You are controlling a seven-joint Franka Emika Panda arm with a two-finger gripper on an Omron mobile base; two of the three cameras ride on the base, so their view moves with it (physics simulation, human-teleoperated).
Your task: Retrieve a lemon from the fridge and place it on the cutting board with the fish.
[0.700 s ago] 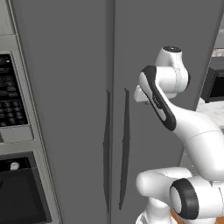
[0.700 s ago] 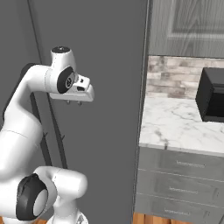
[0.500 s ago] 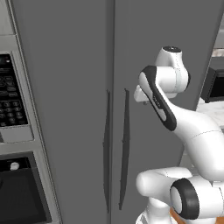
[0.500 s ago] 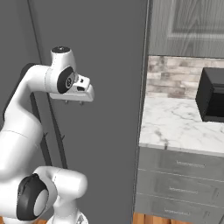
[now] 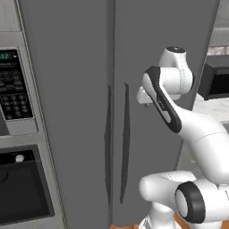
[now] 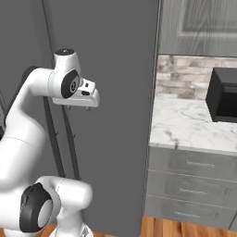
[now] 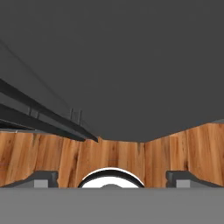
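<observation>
The fridge stands shut before the arm, its two handles side by side at the door seam. A microwave sits left of it above an oven. To the fridge's right runs the counter, with drawers beneath it.

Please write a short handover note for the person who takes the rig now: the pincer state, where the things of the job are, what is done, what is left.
Pincer: open, empty, pointing down in front of the fridge, apart from its handles.
Fridge: both doors closed.
Lemon, cutting board, fish: not seen from here; the marble counter stands to the right of the fridge.
Done: the base is at the fridge.
Left: grasp a handle, open the door, take the lemon, carry it to the board with the fish.
</observation>
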